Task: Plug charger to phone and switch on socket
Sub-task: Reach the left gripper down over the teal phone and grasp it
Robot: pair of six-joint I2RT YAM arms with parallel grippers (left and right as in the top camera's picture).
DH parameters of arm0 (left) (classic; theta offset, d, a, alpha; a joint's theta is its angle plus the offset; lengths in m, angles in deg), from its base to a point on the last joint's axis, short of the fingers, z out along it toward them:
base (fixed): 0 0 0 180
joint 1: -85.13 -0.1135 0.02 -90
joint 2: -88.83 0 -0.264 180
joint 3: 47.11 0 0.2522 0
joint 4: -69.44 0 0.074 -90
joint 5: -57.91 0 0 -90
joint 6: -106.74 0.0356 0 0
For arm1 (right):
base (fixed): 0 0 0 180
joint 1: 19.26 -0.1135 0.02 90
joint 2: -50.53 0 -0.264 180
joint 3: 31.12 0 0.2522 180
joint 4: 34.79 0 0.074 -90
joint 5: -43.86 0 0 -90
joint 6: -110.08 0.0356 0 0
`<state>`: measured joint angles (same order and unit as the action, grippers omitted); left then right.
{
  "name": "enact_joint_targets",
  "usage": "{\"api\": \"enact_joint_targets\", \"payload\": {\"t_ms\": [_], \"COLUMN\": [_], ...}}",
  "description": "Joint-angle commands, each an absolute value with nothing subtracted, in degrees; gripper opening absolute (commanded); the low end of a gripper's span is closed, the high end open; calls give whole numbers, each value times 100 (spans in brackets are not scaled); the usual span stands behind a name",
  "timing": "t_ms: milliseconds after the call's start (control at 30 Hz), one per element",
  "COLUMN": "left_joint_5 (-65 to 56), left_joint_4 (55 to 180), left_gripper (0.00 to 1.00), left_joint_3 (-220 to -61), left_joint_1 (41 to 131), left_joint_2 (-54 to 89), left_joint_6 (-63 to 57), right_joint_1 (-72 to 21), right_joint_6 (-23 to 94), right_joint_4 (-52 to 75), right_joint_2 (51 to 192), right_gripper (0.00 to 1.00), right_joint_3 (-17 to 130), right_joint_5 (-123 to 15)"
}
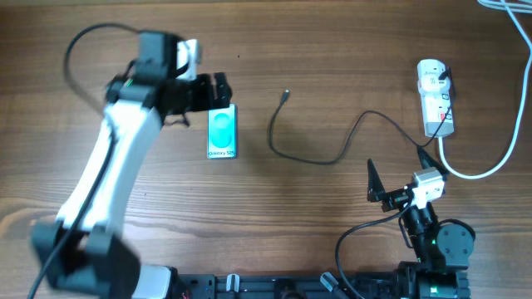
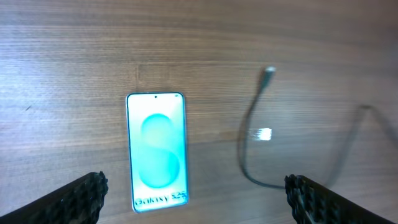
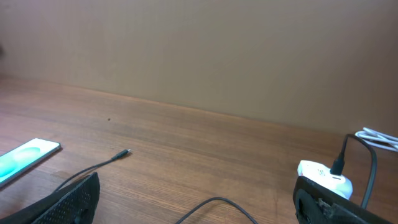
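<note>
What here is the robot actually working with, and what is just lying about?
For the job:
phone
black charger cable
white socket strip

Just lying about:
thick white cord trailing from the strip
wooden table underneath

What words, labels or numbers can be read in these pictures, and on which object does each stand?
"Galaxy S25": dark text at the foot of the phone screen.
Markings on the socket: too small to read.
No other text is visible.
</note>
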<state>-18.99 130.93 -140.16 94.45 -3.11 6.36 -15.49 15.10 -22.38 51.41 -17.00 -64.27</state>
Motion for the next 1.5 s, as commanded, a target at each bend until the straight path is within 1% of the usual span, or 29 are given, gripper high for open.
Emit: {"api": "enact_joint_targets", "payload": {"t_ms": [0,333,600,867,967,1000,1100,1333,1467], "left_joint_5": [-2681,-2749,-3328,-3320,-3276,-3280,-3256,-3261,-3261], "left_joint_4": [13147,12846,13101,13217,13219,13213,13224,13169,13169], "left_gripper": [100,100,100,98,98,98,91,90,89], "left_joint_3": [-14593,-14584,-14584,-14505,-14357,-14298,-14239,-14239,-14239], "left_joint_1": [9906,10031,10029,10031,10031,10040,10079,10429,10538], "left_joint_2": [-1478,-2300,-3170,-3292,-3292,-3292,-3292,-3292,-3292], "left_joint_6": [774,733,556,547,376,291,239,121,-179], "right_joint_1": [-1588,-1588,-1588,-1588,-1588,-1588,-1588,-1588,-1588], "right_joint_6": [1558,1558,1558,1558,1558,1558,1558,1561,1558], "right_joint_4": [-2262,-2262,-2262,-2262,-2262,-2262,-2262,-2262,-2262], "right_joint_2": [5106,5106,5106,5106,5106,5106,5106,5106,5106], "right_gripper": [100,100,100,100,100,100,100,100,100], "right_joint_3": [-1707,-1707,-1707,-1707,-1707,-1707,-1707,-1707,-1707], "right_joint_5": [-6414,-6414,-6414,-6414,-6414,-6414,-6414,-6414,-6414]}}
